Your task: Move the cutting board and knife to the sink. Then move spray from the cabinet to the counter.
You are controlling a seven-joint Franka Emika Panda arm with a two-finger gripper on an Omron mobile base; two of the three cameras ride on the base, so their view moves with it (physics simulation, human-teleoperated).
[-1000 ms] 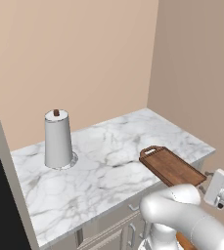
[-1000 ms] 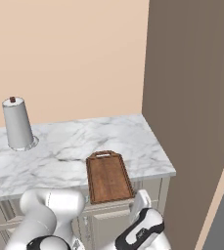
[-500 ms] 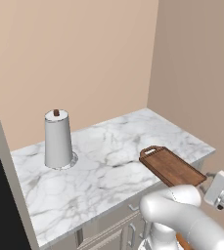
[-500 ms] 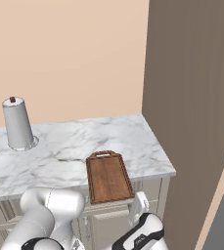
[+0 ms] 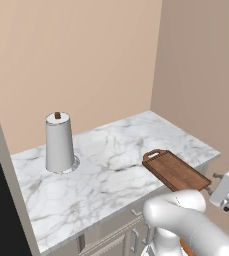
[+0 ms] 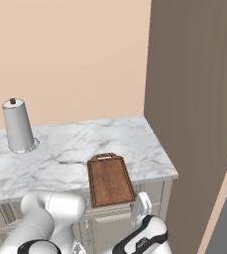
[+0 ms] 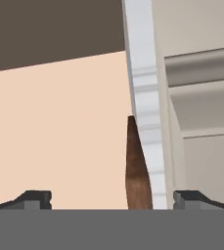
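Marble counter (image 5: 111, 165) sits unchanged while the hand draws back slightly from the cutting board (image 6: 109, 179), jaws spread wide, nothing gripped yet.

White Franka arm (image 5: 186, 220) with dark joints

Glossy, rounded white shells at 5 o'clock in the left base view; black joint band with faint grey lettering at 6 o'clock in the right base view; two small dark, blocky fingertips (image 7: 35, 199) in the hand view.
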